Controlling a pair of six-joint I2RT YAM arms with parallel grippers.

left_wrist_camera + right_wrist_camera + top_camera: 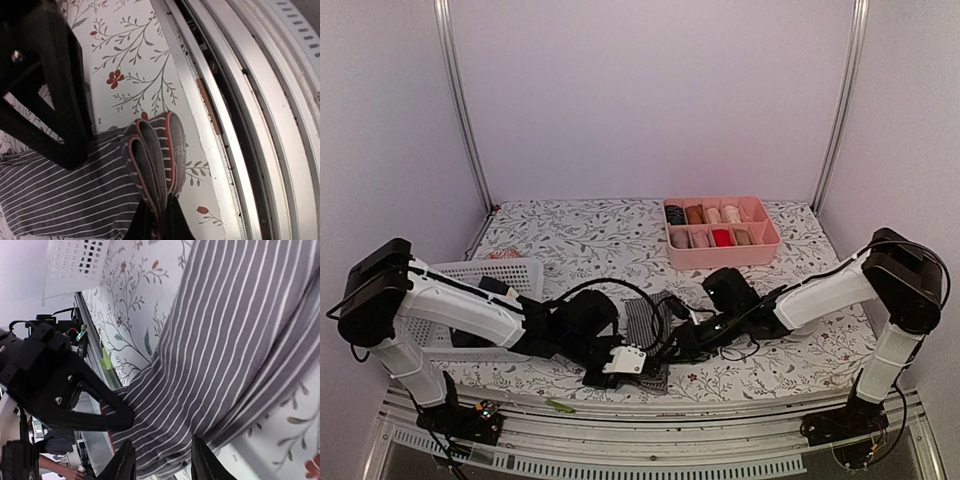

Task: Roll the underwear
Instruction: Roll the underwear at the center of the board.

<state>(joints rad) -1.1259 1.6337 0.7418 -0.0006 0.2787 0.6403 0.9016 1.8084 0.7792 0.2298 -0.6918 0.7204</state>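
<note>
The grey-and-white striped underwear (642,322) lies near the table's front edge, between the two grippers. Its red-trimmed near edge (150,160) is folded into several layers. My left gripper (162,222) is shut on that folded edge, close to the front rail. In the top view the left gripper (642,372) sits at the cloth's near end. My right gripper (162,462) stands open over the opposite side of the striped cloth (230,340), a fingertip (125,460) on either side of a bunched edge. In the top view the right gripper (672,340) is just right of the cloth.
A white mesh basket (510,270) stands at the left behind my left arm. A pink divided tray (725,262) with several rolled garments sits at the back right. The metal front rail (240,100) runs right beside the folded edge. Black cables trail between the arms.
</note>
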